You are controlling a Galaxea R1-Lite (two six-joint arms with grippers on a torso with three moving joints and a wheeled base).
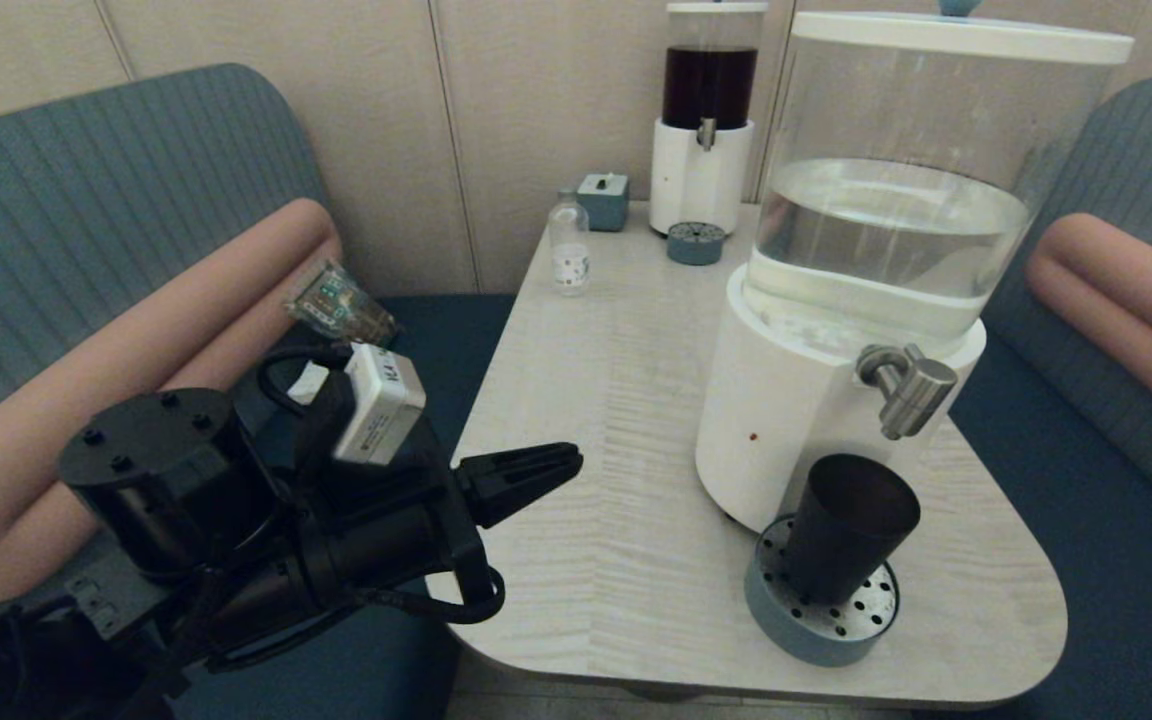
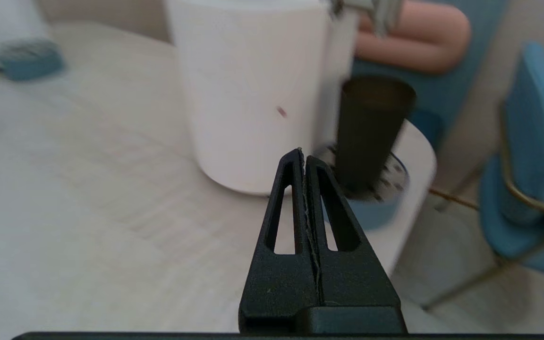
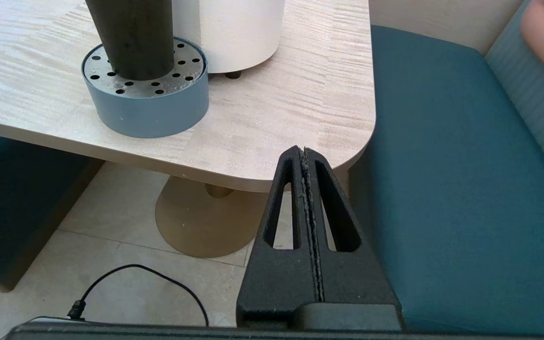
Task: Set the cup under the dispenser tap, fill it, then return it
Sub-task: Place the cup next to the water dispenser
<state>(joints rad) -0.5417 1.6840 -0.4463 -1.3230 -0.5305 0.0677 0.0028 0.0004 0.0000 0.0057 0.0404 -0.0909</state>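
The matte black tapered cup stood upright on the round blue drip tray with a perforated steel top, directly below the short brushed-steel tap of the large white-based dispenser with a clear water tank, at the table's near right. Placement looked done; filling appeared to be the step in hand, and the tap showed no stream.

The left gripper hovered over the table's near left edge, jaws pressed together, holding nothing, pointing toward the dispenser. Working the tap would likely call for a reach rightward past the white base without knocking the cup.

The right gripper hung low off the table's near right corner, jaws together, idle.

Far back stood a smaller dispenser with dark liquid, a small clear bottle and a small blue box, all well clear.
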